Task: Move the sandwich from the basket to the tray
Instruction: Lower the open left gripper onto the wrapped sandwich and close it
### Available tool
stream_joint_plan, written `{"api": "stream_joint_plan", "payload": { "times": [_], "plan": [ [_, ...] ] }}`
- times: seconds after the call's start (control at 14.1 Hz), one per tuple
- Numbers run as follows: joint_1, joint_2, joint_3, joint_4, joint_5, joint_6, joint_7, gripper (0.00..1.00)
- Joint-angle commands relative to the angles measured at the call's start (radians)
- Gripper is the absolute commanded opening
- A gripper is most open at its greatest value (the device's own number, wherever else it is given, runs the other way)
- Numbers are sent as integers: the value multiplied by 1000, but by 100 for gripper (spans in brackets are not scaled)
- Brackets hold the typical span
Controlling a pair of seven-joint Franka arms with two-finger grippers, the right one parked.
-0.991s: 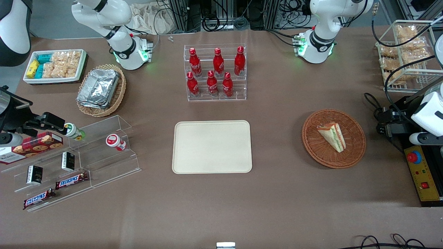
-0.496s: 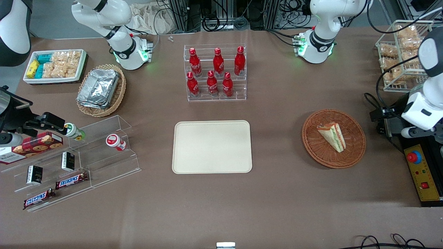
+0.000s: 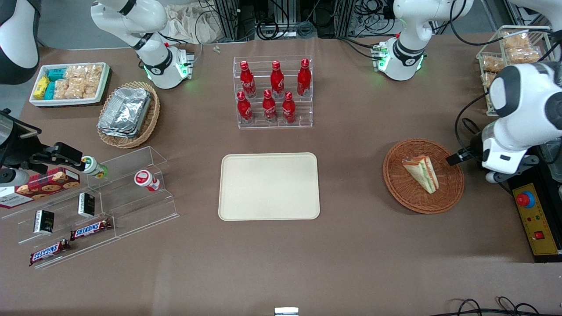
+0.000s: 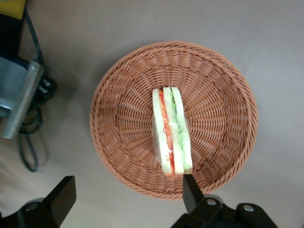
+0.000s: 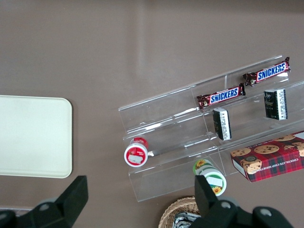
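Sandwich, a small triangular wedge of pale bread with green and orange-red filling [image 3: 421,173] [image 4: 171,137], lies on its side inside the round reddish-brown woven wicker basket [image 3: 449,193] [image 4: 218,104], its striped cut edge turned upward; the flat rectangular cream-beige tray with rounded corners [image 3: 268,186] [image 5: 33,135] sits well apart from it, toward the parked arm's end of the table, with nothing on it; the left arm's black two-finger gripper [image 3: 459,156] [image 4: 126,194] hangs above the basket's rim at the working arm's end; its fingers [image 4: 191,192] are spread wide and hold nothing, and one fingertip shows just beside the wedge's broad end without touching it.
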Motion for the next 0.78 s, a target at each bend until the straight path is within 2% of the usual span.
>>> {"api": "stream_joint_plan", "payload": {
  "times": [0.0,0.28,0.5,0.71],
  "plan": [
    [-17,4,-12,-81,-9,98,-127,100],
    [-33,76,-17,-97,-10,162,-207,100],
    [-53,125,-17,-140,-10,274,-290,100],
    [-57,147,-17,-142,-10,277,-298,100]
  ]
}}
